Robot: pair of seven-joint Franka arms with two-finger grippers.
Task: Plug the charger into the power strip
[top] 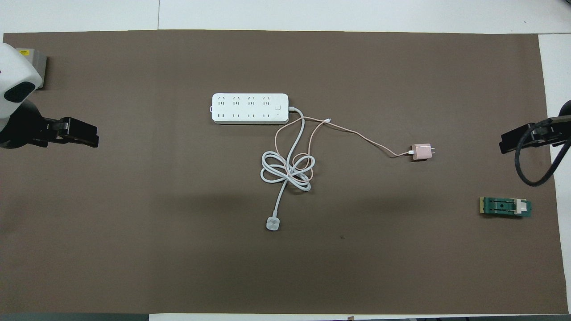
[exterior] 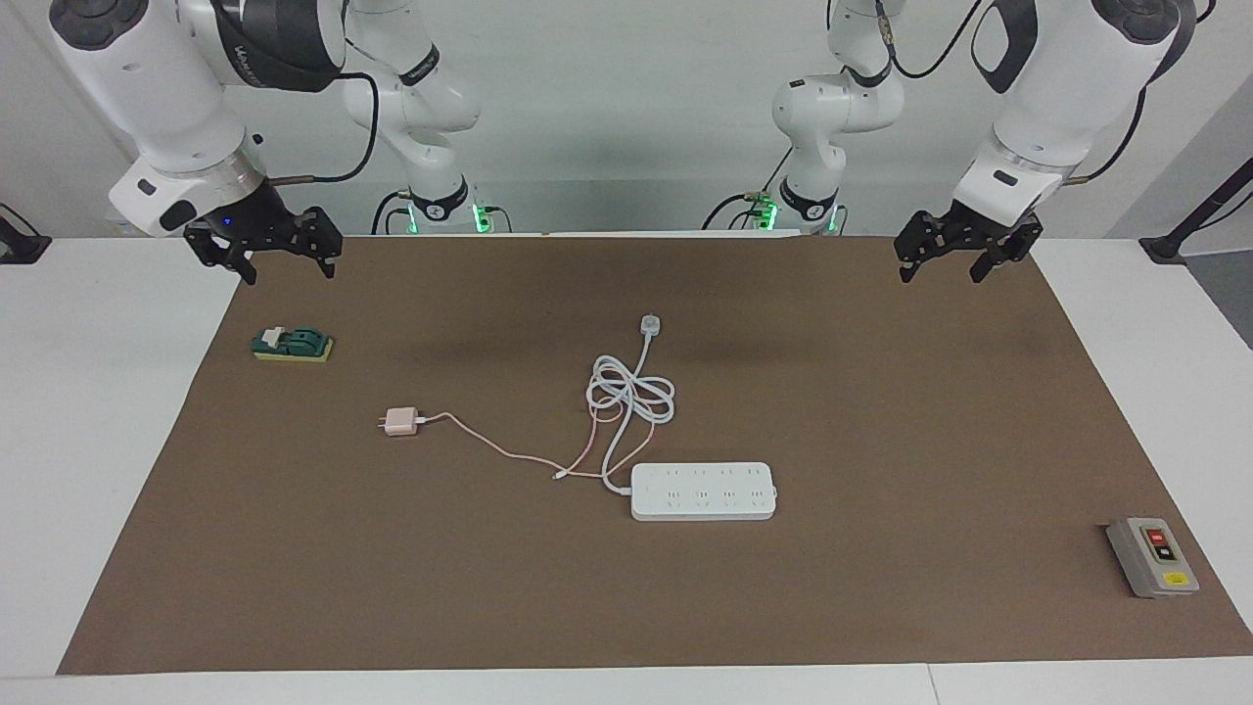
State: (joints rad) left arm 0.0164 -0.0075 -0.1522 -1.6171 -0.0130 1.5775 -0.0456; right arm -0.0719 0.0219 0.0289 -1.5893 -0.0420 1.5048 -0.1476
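Note:
The pale pink charger (exterior: 399,422) (top: 421,152) lies flat on the brown mat, its prongs pointing toward the right arm's end of the table. Its thin pink cable loops through the cord of the white power strip (exterior: 703,491) (top: 250,108), which lies mid-table, sockets up, a little farther from the robots. My right gripper (exterior: 289,274) (top: 513,141) hangs open and holds nothing over the mat's edge at its own end. My left gripper (exterior: 942,272) (top: 82,133) hangs open, with nothing in it, at the other end. Both arms wait, well away from the charger and strip.
The strip's thick white cord coils nearer the robots and ends in a white plug (exterior: 651,324) (top: 273,224). A green switch block (exterior: 293,345) (top: 505,207) lies below the right gripper. A grey button box (exterior: 1152,557) (top: 35,62) sits at the left arm's end.

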